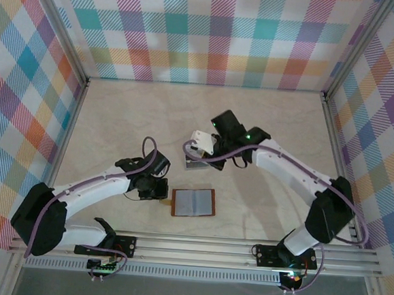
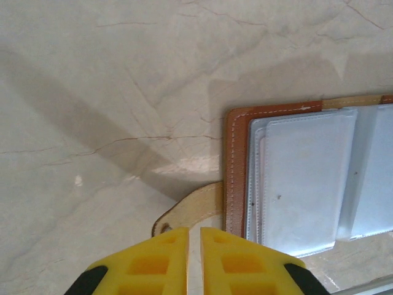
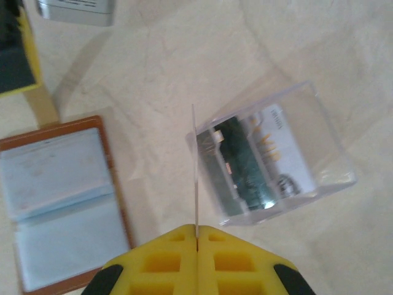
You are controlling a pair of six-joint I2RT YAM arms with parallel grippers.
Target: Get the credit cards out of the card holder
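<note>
Lying open and flat on the table (image 1: 151,116), pockets up: holder (image 1: 194,202), near the front edge, between the two arm bases. Brown leather border with pale grey-blue clear pockets inside, clear in the left wrist view (image 2: 236,160). Its tan snap tab (image 2: 190,206) sticks out of the holder's left side toward the left gripper (image 2: 194,232).

Left gripper sits low, just beside that edge (image 1: 154,188), with its yellow tips over the end of the tab. Jaws are nearly together with a slim gap showing. Can't tell if they're pinching the tab or just above it.

Pale card (image 3: 195,166) is out of the holder, clamped in the right gripper (image 3: 197,228). Jaws are closed tight on it. From the wrist camera it's edge-on, a thin upright line. In the top view it can't be made out; the gripper tip (image 1: 210,147) is beyond the holder and well apart from it.

Dark card (image 3: 245,166) lies inside a clear plastic box (image 3: 307,123), light band with print along one side. The box stands on the table just right of the held card's edge; from above (image 1: 196,164) it lies between the held card and the holder. The holder (image 3: 61,203) is left of the box in the right wrist view, not touching it.
</note>
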